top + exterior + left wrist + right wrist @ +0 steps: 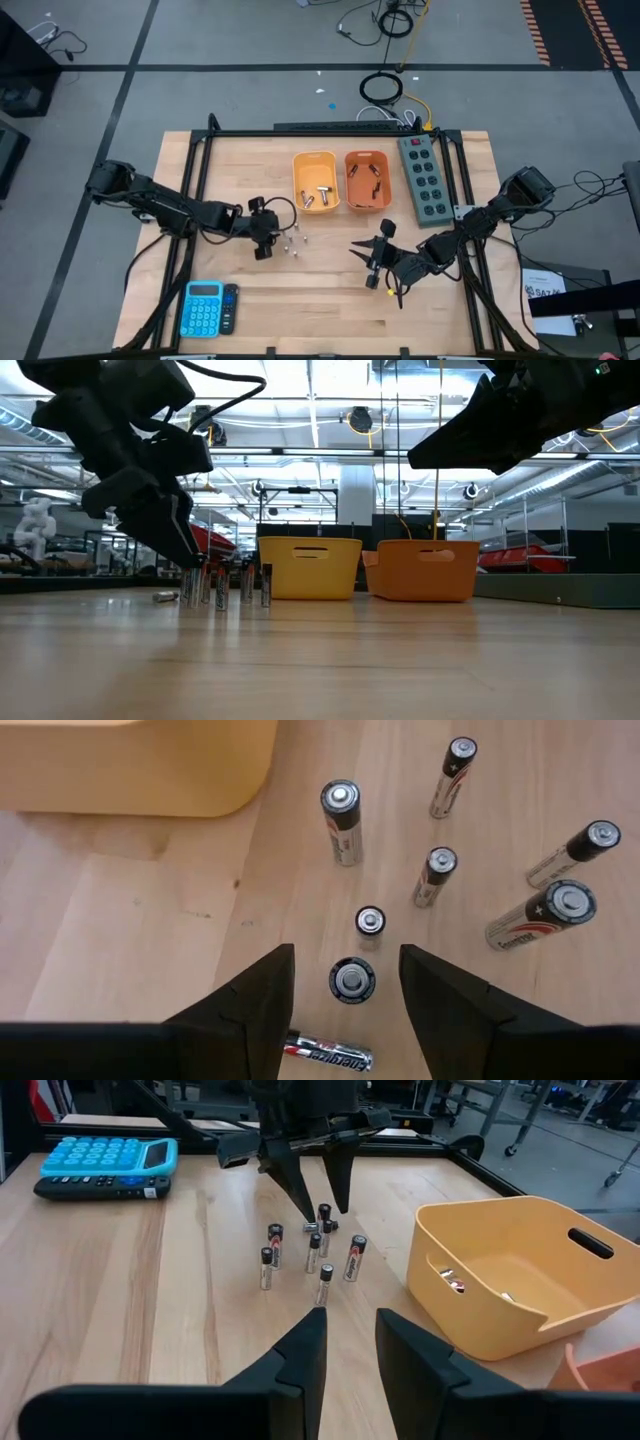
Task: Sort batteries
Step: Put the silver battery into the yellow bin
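We have the left gripper (263, 247) hanging over a small cluster of batteries (292, 241) that stand upright on the table (300, 310), in front of the yellow bin (315, 181). In the left wrist view its fingers (245, 1010) are spread wide and empty, with one upright battery (352, 980) right between them and another lying on its side (328, 1051) just beside it. More batteries already lie in the yellow bin and in the orange bin (367, 181) next to it.

We judge these cells to be light, hard and smooth: they will not deform, but they will tip at a slight touch and roll once down. The best hold looks to be across the round body, below the cap, with the fingers closing squarely so the cell does not twist out.

Room is tight inside the cluster. The neighbours stand near one another, so a descending finger could knock the next cell over. Around the cluster the table is open, and the bins are near enough for a short carry over their rims.

Our right gripper (377, 262) waits in front of the orange bin, well apart from the batteries, fingers parted narrowly and holding nothing. The blue calculator (203, 308) sits at the near left edge, out of the way
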You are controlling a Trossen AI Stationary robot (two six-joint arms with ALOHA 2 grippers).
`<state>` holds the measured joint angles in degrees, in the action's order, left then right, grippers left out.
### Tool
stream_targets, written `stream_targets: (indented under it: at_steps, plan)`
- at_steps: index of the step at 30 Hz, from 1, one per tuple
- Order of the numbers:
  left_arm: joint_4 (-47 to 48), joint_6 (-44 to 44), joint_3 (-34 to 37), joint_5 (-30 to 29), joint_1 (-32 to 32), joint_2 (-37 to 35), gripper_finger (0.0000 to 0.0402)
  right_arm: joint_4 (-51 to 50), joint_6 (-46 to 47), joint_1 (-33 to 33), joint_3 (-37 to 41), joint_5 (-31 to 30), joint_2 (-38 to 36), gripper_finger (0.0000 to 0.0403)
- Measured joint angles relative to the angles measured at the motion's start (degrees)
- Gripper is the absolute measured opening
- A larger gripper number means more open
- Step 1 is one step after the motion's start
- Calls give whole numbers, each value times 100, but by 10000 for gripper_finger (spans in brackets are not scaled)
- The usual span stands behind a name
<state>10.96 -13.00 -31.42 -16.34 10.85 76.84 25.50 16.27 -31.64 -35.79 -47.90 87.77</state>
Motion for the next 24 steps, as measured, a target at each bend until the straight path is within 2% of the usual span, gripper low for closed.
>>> stream_targets:
  at_steps: [14, 24]
  plan:
    - [48, 465, 0, 363, -21, 0, 191, 0, 11, 0, 0, -2, 0, 79]
    - [48, 934, 0, 842, -440, 0, 191, 0, 8, 0, 0, -2, 0, 79]
